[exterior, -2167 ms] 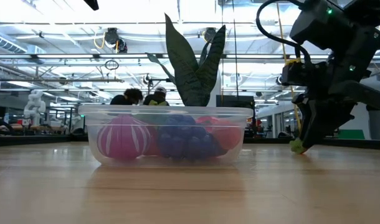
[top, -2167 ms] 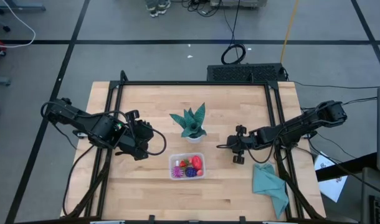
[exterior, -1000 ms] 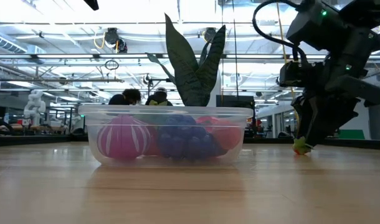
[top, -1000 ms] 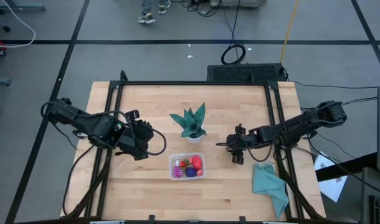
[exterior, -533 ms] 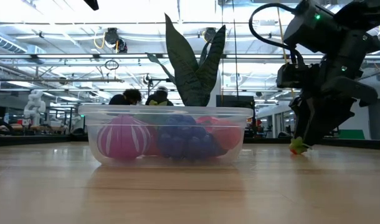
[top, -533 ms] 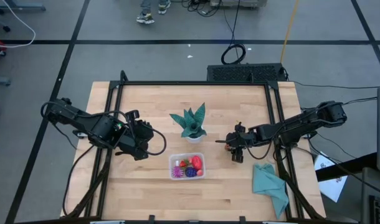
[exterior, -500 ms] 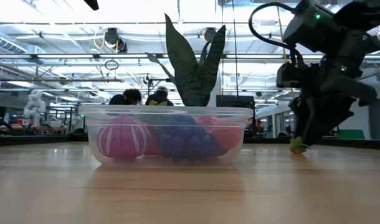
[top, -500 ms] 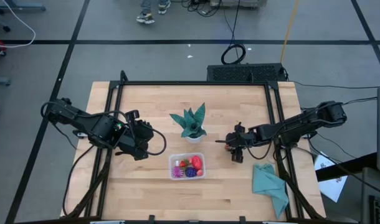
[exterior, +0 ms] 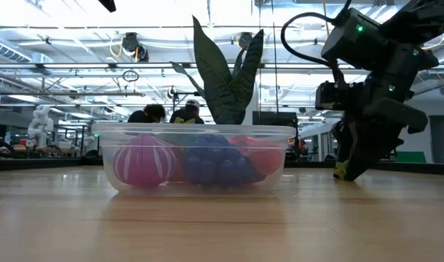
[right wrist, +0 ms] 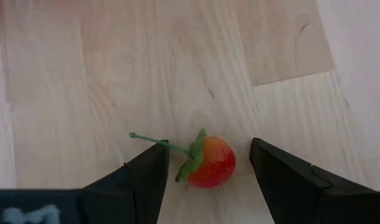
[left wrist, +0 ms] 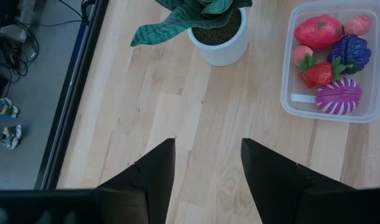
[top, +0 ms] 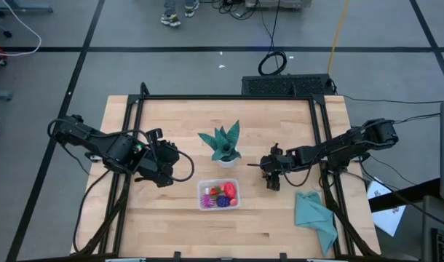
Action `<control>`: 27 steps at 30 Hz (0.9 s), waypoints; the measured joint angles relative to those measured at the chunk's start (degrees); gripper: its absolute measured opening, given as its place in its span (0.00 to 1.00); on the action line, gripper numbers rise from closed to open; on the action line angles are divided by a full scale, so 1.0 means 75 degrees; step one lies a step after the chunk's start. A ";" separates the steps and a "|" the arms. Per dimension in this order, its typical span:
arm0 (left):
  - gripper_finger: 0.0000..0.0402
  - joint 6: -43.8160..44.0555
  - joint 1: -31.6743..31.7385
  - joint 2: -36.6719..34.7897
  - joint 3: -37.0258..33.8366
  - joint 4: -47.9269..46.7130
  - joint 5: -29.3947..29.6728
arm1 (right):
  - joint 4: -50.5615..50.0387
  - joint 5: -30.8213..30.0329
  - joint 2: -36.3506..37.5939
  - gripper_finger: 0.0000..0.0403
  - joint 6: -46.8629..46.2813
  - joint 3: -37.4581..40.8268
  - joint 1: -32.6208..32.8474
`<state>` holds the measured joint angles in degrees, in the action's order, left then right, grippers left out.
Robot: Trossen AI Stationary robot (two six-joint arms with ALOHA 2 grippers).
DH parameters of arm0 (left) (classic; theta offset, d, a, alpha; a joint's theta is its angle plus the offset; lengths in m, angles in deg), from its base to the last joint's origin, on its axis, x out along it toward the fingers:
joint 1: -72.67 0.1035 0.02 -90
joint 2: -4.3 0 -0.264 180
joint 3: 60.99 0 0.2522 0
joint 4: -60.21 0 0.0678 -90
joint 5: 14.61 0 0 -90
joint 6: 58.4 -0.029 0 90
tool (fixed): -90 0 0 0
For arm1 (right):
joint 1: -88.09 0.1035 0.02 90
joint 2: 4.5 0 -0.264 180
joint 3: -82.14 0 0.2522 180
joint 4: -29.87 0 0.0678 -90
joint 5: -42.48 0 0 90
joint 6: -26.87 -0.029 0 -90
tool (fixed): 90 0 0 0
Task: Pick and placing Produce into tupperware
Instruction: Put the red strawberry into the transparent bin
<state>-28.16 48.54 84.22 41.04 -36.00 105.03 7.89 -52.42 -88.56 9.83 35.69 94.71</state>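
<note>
Right of the tupperware (top: pixel 219 194), on bare bench (top: pixel 171 124), one strawberry (right wrist: pixel 210 163) lies loose, its green stem trailing away from the fruit. The right claw (right wrist: pixel 205 171) is low over it with fingers spread, one on each side of the berry and neither touching it as far as the wrist view shows; in the low view the claw (exterior: pixel 347 169) tips down to the wood beside the tub (exterior: pixel 193 159).

Inside the tupperware (left wrist: pixel 330 59) sit six pieces: a large red piece (left wrist: pixel 319 31), two small pale pink pieces (left wrist: pixel 358 24), a dark purple piece (left wrist: pixel 351 53), a striped pink-purple ball (left wrist: pixel 338 98) and a strawberry. By that count most of the produce appears packed, and the berry under the right claw looks to be the last piece outside; no other loose fruit shows on the bench.

Behind the tupperware stands a potted plant (top: pixel 223 145). Left of the tub, well apart from it, the left claw (left wrist: pixel 205 168) waits with fingers spread and nothing between them. A teal cloth (top: pixel 315 217) lies to the right of the tub, beyond the berry, near the bench edge.
</note>
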 joint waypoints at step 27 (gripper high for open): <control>0.46 0.0003 0.0001 0.0000 0.0000 0.0001 0.0022 | -0.0385 0.0028 0.0178 0.36 -0.0070 0.0023 -0.0031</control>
<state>-28.14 48.55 84.22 41.04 -35.99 105.19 5.00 -52.21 -87.22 9.30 35.86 94.48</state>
